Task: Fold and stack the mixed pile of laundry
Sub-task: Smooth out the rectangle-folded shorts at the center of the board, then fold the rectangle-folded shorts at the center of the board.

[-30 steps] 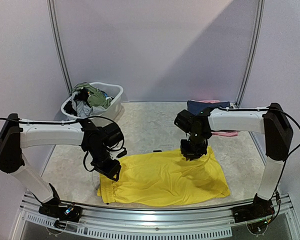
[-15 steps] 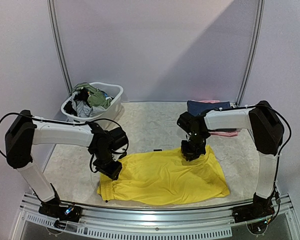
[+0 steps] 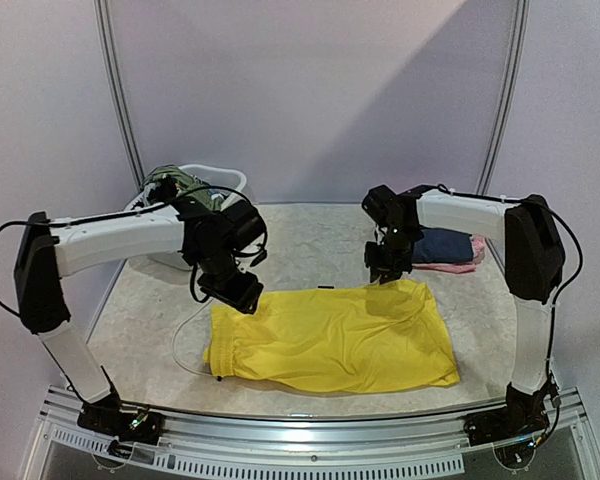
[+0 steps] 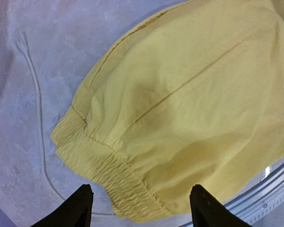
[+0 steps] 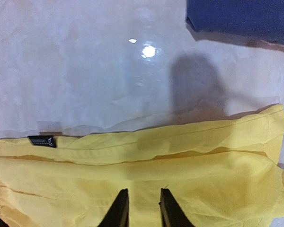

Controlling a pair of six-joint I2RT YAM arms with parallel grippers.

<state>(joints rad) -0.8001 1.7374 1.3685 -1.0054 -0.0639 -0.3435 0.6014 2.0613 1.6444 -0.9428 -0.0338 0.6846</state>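
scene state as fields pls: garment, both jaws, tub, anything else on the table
garment: yellow garment, spread flat on table
left jaws: open, empty, above elastic waistband
right jaws: narrow gap over far edge, grip unclear
drawstring: white drawstring trailing on table
tub: white tub back left, clothes inside
stack: navy piece and pink piece, back right

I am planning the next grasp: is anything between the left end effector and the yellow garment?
Nothing visible. The left end effector hangs open right over the elastic waistband of the yellow garment, with only air between. The white drawstring lies beside it, not in the path.
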